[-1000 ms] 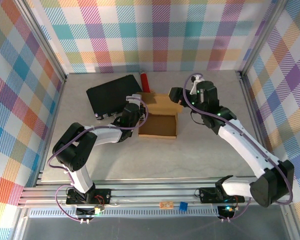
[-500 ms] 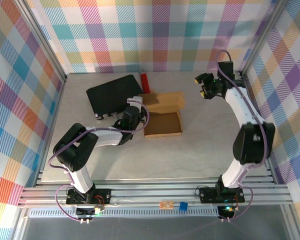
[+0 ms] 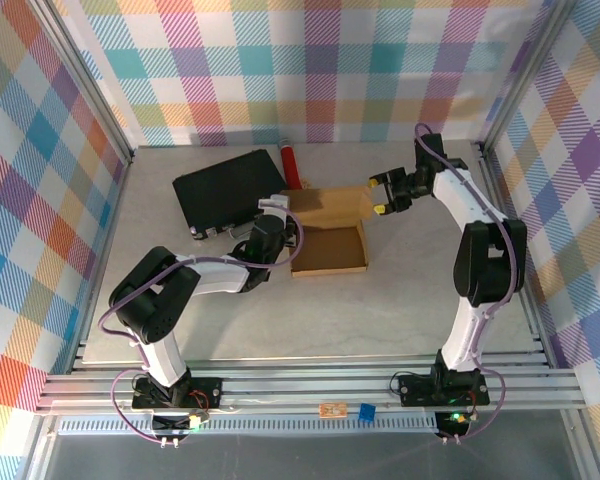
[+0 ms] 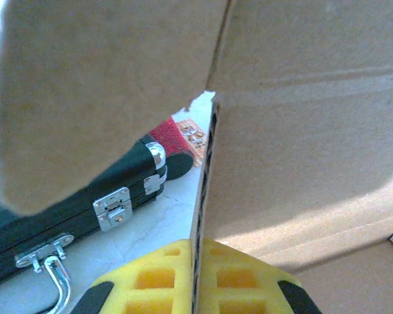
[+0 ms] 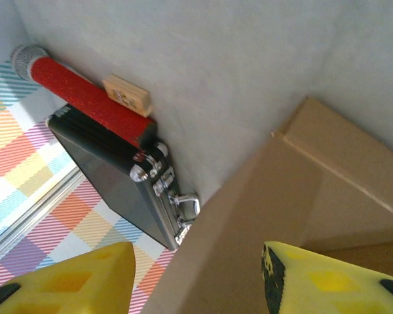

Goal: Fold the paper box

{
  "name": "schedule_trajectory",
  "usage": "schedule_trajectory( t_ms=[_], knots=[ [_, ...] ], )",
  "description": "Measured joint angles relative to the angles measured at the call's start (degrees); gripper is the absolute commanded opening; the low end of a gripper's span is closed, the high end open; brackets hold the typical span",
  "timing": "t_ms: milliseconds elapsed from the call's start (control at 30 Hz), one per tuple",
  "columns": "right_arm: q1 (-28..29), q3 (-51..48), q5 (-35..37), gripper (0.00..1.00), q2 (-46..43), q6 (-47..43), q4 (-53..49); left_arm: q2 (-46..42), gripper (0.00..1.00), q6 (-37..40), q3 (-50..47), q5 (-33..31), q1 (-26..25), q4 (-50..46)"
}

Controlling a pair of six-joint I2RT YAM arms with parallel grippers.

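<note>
Overhead; wrists seemingly against paper box (image 4: 301,163)

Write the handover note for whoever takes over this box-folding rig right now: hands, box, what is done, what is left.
Left hand: shut on an upright panel at the left side of the paper box.
Right hand: open, fingers either side of the right end of the raised rear flap.
Box: mid-table, base flat, top open, next to the black case and red cylinder.
Done: shallow tray looks formed.
Left: bring the rear flap over and tuck it in.

Bright even light, soft shadows, paper box (image 4: 85,98) flap blurred close-up
</note>
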Motion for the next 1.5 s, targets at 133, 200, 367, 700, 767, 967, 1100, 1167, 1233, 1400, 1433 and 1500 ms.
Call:
schedule_trajectory(
  t_ms=[133,200,367,700,767,967,1100,1167,1233,1400,1433,1500],
  knots=[
    [0.4,-3.6,-1.0,0.53,-2.0,2.1,0.7,0.5,0.00,-0.2,0.4,-0.7,-0.6,0.2],
    [0.6,-4.4,-1.3,0.54,-2.0,3.1,1.3,0.6,0.00,-0.3,0.5,-1.1,-0.8,0.2],
    [1.2,-4.6,-1.8,0.56,-2.0,4.7,2.6,0.8,0.00,-0.9,0.7,-1.7,-1.0,0.2],
    [3.1,-9.2,-2.6,0.54,-2.4,8.0,5.2,1.6,0.00,-3.5,1.7,-3.7,-2.0,0.1],
    [3.2,-10.2,-2.6,0.51,-2.7,8.8,5.9,1.8,0.00,-4.0,1.8,-4.3,-2.4,0.1],
    [3.5,-11.6,-2.6,0.39,-2.9,10.4,7.2,1.9,0.00,-5.2,1.8,-5.6,-3.0,0.2],
    [3.7,-12.0,-2.6,0.32,-3.0,10.8,7.7,1.9,0.00,-6.0,1.8,-6.0,-3.1,0.1],
    [3.8,-12.4,-2.6,0.29,-3.1,11.0,7.8,1.9,0.01,-6.2,1.8,-6.0,-3.1,0.1],
    [3.8,-12.5,-2.6,0.25,-3.1,11.4,7.9,2.0,0.01,-6.3,1.8,-6.0,-3.2,0.2],
    [4.0,-12.9,-3.0,0.10,-3.1,12.9,8.3,2.1,0.08,-6.7,1.8,-6.0,-3.2,0.2],
    [4.0,-12.9,-3.0,0.07,-3.1,13.3,8.3,2.1,0.11,-6.9,1.8,-5.9,-3.2,0.2],
    [4.1,-13.1,-2.8,0.01,-3.1,13.8,8.5,2.1,0.23,-7.9,1.8,-5.4,-3.2,-0.2]
  ],
)
